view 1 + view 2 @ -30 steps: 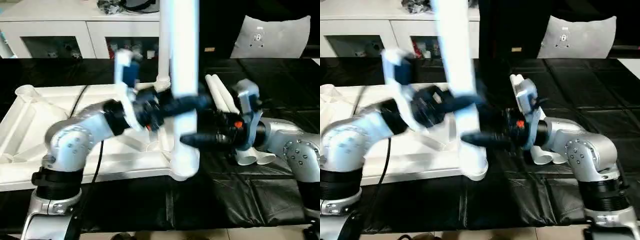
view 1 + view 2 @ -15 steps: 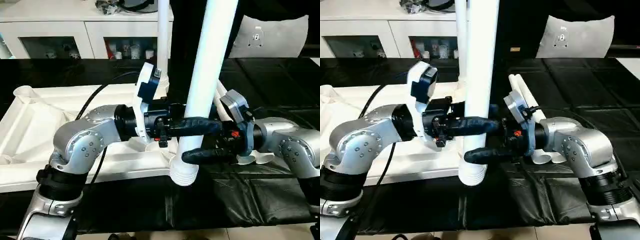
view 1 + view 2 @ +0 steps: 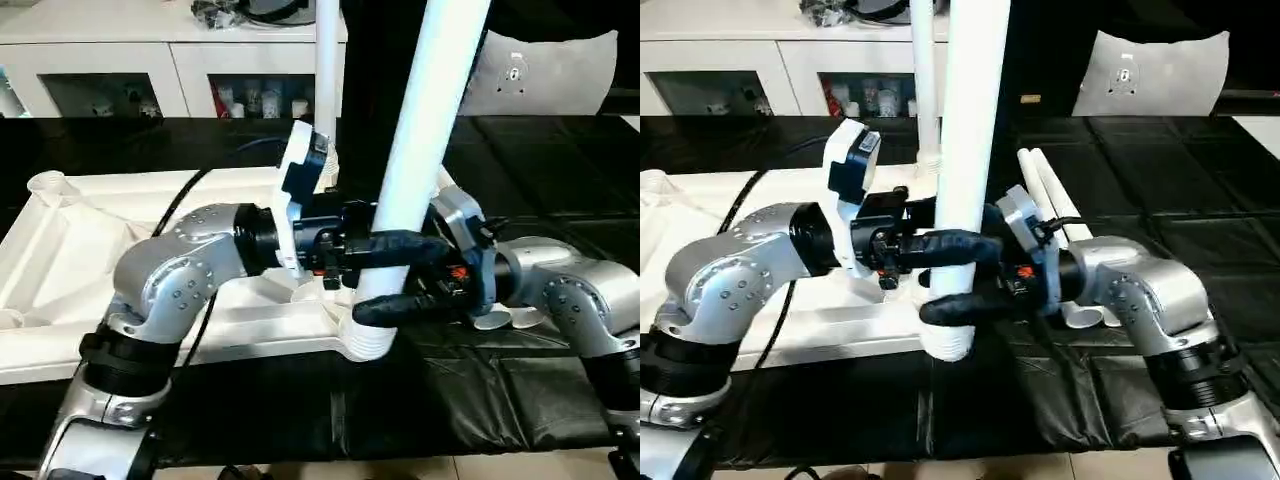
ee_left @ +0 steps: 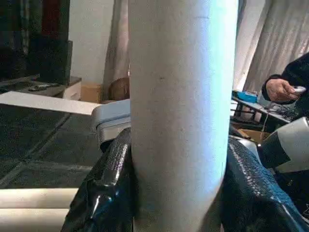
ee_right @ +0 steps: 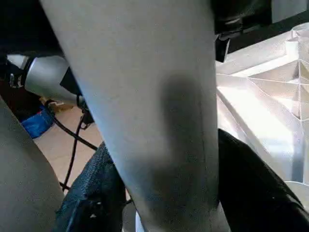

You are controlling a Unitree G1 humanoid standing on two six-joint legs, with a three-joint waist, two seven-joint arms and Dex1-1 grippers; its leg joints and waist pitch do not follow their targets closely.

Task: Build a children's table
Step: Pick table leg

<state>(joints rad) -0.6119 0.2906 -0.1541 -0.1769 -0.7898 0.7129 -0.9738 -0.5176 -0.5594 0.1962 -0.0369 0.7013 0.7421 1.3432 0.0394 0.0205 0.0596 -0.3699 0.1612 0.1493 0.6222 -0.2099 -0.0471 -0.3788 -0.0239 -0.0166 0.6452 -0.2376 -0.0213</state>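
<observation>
both grippers, left (image 3: 385, 248) and right (image 3: 375, 310), clamped upright leg (image 3: 425, 150) at tabletop (image 3: 60, 250) near corner; black surface (image 3: 560, 170) beyond lay open.

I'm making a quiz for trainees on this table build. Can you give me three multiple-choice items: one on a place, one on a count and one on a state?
1. Where do the loose legs lie?
A. On the upturned tabletop
B. On the black surface, right of the tabletop
C. On the white cabinet

2. How many legs stand upright?
A. One
B. Two
C. Four

3. What is the left gripper doing?
A. It is shut on the upright leg
B. It hangs open above the tabletop
C. It grips a lying leg

Key:
1 B: the loose legs rest on the black surface, beside the tabletop.
2 B: the held leg and the rear leg are upright.
3 A: the left gripper has a finger pressed on each side of the held leg.
</observation>
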